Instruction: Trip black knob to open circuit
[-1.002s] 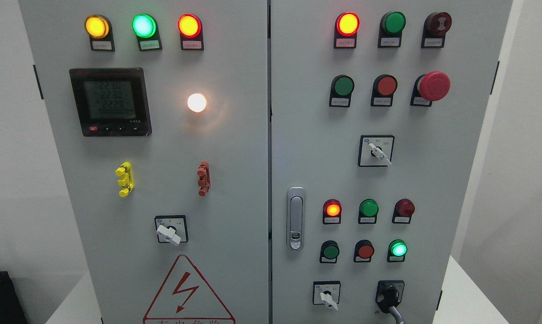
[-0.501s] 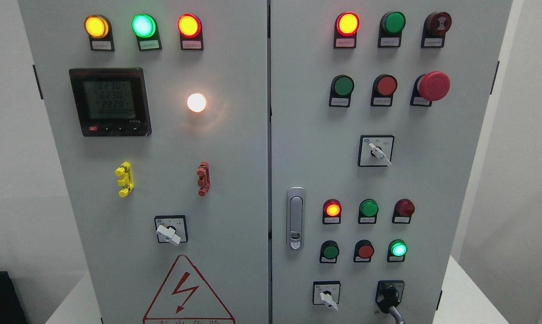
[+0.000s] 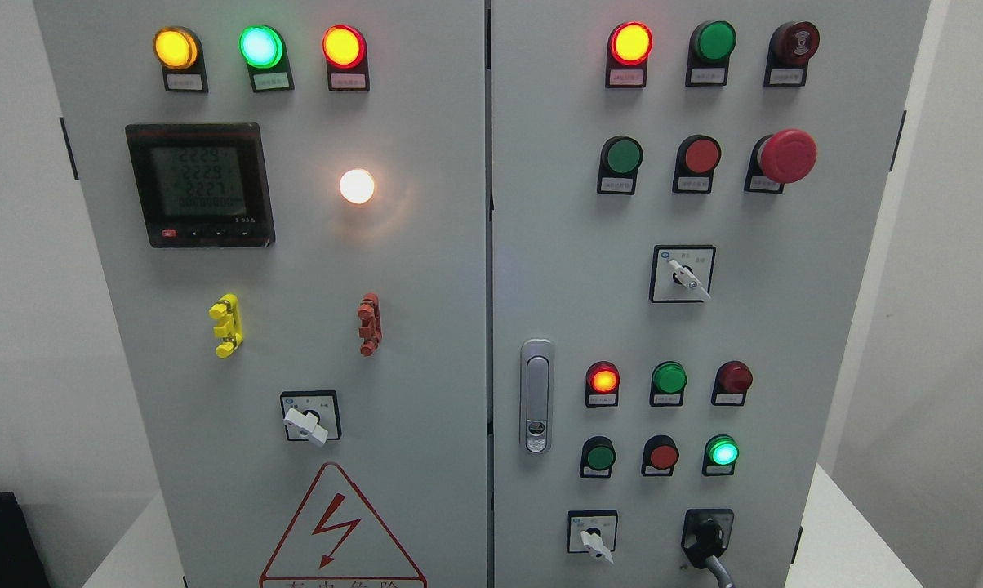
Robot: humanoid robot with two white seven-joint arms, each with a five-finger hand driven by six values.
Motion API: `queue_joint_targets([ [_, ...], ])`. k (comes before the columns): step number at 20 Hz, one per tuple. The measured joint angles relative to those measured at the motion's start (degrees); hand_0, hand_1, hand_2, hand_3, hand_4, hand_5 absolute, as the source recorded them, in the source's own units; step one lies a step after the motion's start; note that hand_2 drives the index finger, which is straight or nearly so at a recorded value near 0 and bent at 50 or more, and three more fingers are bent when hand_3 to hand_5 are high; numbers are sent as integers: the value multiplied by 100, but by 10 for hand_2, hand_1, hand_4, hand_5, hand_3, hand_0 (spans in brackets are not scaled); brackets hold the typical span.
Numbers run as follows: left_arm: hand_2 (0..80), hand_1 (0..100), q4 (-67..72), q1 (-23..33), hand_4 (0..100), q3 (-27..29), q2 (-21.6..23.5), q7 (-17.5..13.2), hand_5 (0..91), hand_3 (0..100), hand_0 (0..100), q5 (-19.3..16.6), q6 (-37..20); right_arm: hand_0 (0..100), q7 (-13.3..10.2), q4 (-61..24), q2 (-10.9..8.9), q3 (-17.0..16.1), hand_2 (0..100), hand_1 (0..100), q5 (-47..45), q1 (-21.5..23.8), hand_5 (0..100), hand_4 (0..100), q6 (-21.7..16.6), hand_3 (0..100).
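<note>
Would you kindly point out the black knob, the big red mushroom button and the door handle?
black knob (image 3: 706, 535), head view, on its dark centre body.
red mushroom button (image 3: 787, 155), head view, on its domed cap.
door handle (image 3: 536, 396), head view, on its silver grip.

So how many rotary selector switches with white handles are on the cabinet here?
3. One on the left door above the warning triangle, one mid right door, one at the right door's bottom beside the black knob. The frame cuts off the cabinet's bottom.
</note>
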Motion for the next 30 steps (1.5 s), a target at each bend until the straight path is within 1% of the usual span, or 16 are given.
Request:
queue_joint_targets([
  [21, 0, 389, 0, 0, 0, 0, 0, 0, 0, 0, 120, 0, 0, 0, 0, 20, -18, -50, 80, 27, 41, 28, 891, 955, -27, 1000],
  [30, 0, 389, 0, 0, 0, 0, 0, 0, 0, 0, 120, 0, 0, 0, 98, 52, -38, -77, 79, 29, 51, 38, 888, 951, -35, 1000],
])
